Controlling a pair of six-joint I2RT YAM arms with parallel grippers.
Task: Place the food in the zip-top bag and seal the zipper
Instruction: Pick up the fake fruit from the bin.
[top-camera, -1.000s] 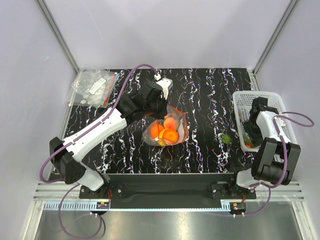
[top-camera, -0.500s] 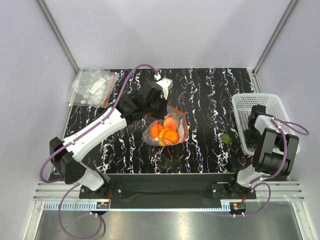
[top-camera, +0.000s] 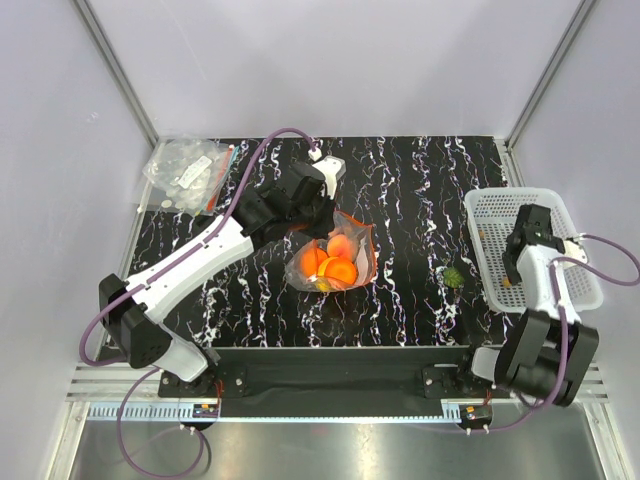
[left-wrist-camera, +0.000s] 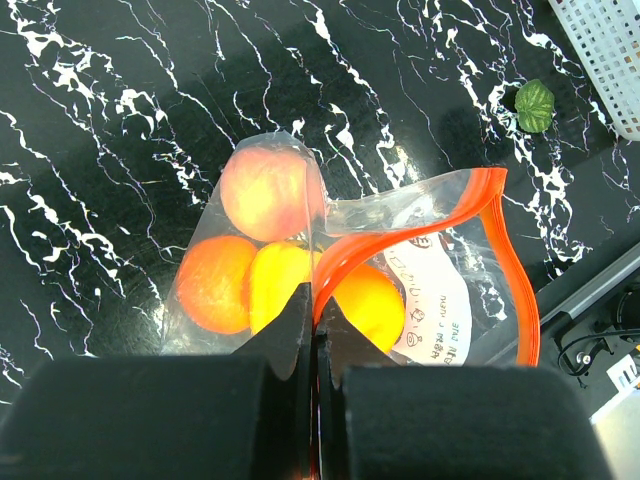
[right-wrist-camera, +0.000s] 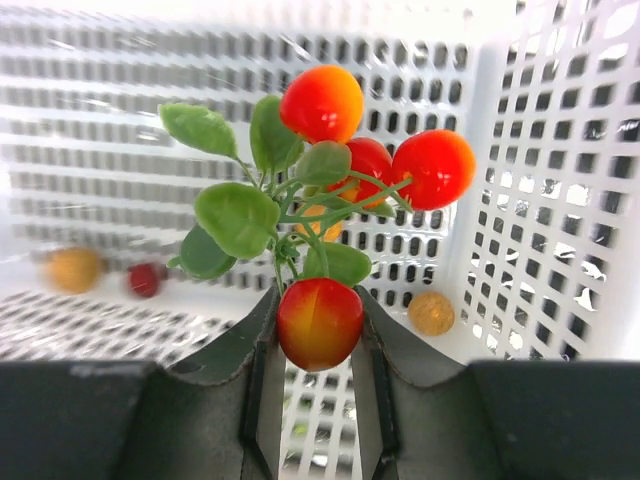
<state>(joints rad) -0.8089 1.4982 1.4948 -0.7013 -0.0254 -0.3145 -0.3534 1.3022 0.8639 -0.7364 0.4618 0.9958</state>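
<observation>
The clear zip-top bag (top-camera: 335, 258) lies mid-table with its mouth standing open. Inside it is food: a peach-pink ball (left-wrist-camera: 268, 190), an orange one (left-wrist-camera: 213, 283), a yellow one (left-wrist-camera: 277, 287) and another orange one (left-wrist-camera: 372, 302). My left gripper (left-wrist-camera: 315, 322) is shut on the bag's mouth, right on the red-orange zipper (left-wrist-camera: 500, 232). My right gripper (right-wrist-camera: 318, 335) is inside the white basket (top-camera: 488, 203). Its fingers press both sides of one red-orange fruit (right-wrist-camera: 319, 322) of a leafy sprig of several small fruits.
A green leaf (top-camera: 452, 276) lies on the black marbled table between the bag and the basket. A pile of clear bags (top-camera: 190, 172) sits at the back left corner. Small loose balls (right-wrist-camera: 431, 312) lie on the basket floor, another (right-wrist-camera: 75, 268) at the left.
My right gripper has closed from wide open onto a fruit of the sprig, and the right arm has shifted over the basket. The left arm and the bag have not moved.
</observation>
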